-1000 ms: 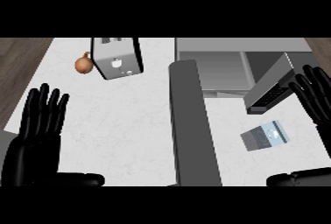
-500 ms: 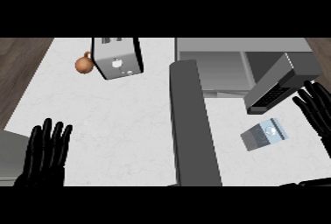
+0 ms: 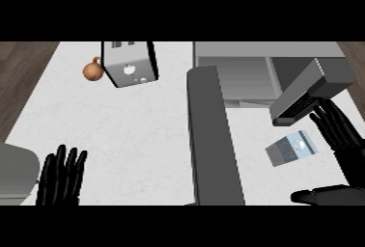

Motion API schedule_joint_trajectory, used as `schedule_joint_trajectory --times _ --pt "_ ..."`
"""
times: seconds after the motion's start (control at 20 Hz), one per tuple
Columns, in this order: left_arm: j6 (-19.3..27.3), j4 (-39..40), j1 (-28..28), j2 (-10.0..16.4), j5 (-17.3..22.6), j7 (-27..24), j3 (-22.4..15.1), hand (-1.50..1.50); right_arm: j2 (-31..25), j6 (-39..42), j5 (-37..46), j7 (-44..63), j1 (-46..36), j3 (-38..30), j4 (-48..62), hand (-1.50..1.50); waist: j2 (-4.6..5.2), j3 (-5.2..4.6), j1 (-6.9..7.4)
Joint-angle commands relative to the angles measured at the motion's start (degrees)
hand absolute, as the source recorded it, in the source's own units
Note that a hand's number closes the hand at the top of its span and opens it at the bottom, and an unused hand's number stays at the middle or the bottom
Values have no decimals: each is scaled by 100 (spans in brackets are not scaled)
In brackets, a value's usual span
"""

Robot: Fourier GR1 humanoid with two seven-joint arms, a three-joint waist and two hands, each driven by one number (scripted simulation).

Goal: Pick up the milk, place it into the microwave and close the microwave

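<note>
Right hand (image 3: 341, 132) spread wide just right of the milk (image 3: 291, 148): light, stiff carton, probably slick; grip across its flat sides.

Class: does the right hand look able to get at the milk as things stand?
Probably yes: the right hand, fingers open, is just beside the milk, with nothing between them.

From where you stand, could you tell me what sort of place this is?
Probably a kitchen: a toaster and an open microwave stand on a white counter, with a milk carton nearby.
</note>
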Motion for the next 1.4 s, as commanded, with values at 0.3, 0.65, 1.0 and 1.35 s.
schedule_joint_trajectory --times 0.3,0.65,1.0,1.35 --pt "-129 -160 544 124 80 -480 -64 -150 250 -355 773 -1159 7 -248 1204 -150 0 1 0" --pt "-296 158 681 216 252 -808 67 -150 181 -487 1307 -2287 -17 -326 2444 -150 0 0 -5" --pt "-445 118 1031 350 401 -1158 113 -150 -46 -471 1454 -3303 -650 -560 4159 -150 3 1 21" --pt "-432 -184 1297 513 398 -986 -36 -150 -94 -569 1557 -4192 -923 -666 5220 -150 3 2 25"
